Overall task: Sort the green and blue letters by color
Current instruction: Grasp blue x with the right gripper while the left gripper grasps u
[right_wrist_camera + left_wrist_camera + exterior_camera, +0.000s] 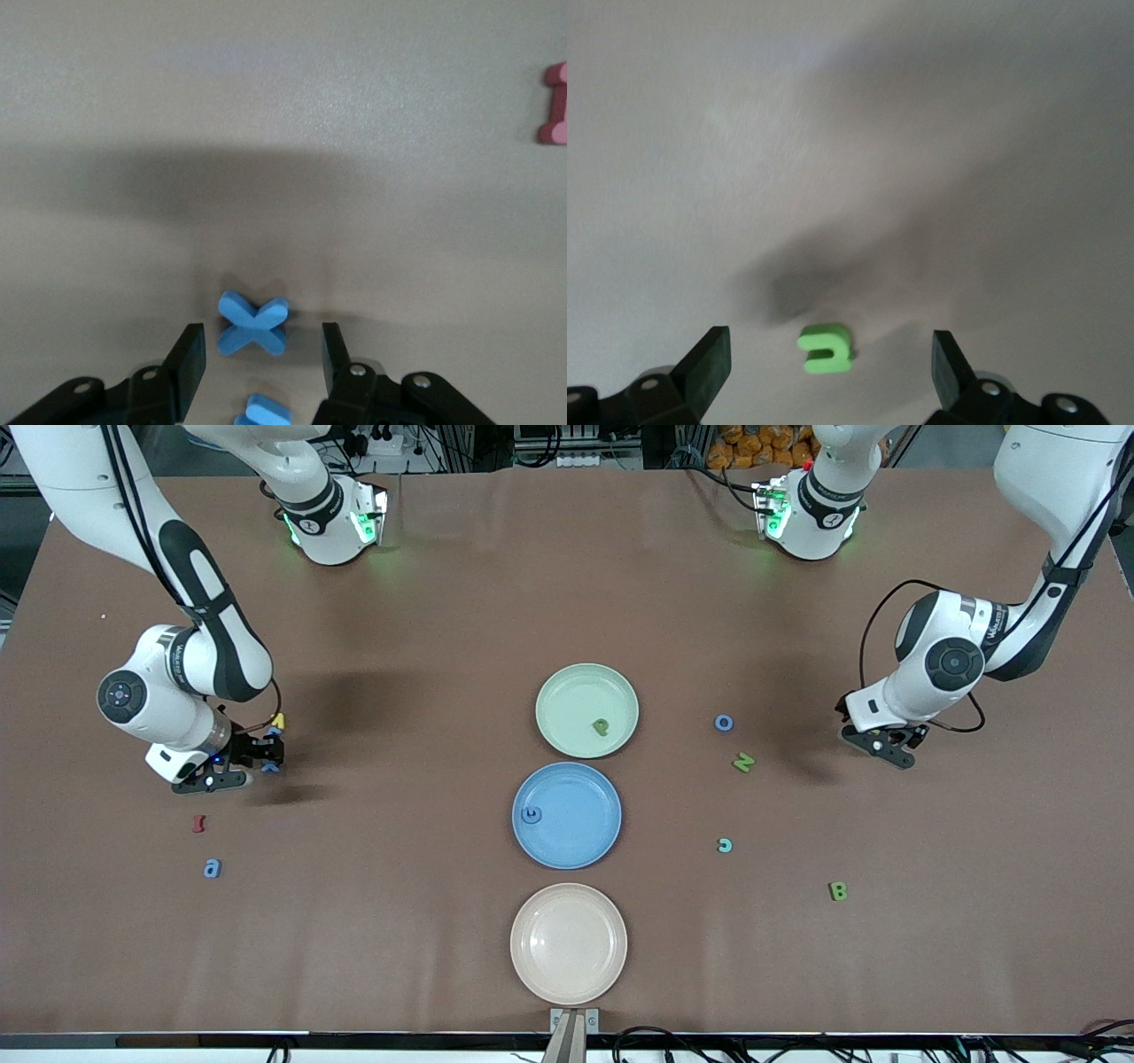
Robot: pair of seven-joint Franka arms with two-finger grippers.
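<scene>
Robotics lab: two bench-mounted arms [177, 602], cabling, brown-covered table [443, 646].

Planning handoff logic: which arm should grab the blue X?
Right. The right gripper is already down at the blue X, a finger on each side. The left gripper is moving, open, at the other end, over a green letter.

brown cloth-covered table [567, 584]
</scene>
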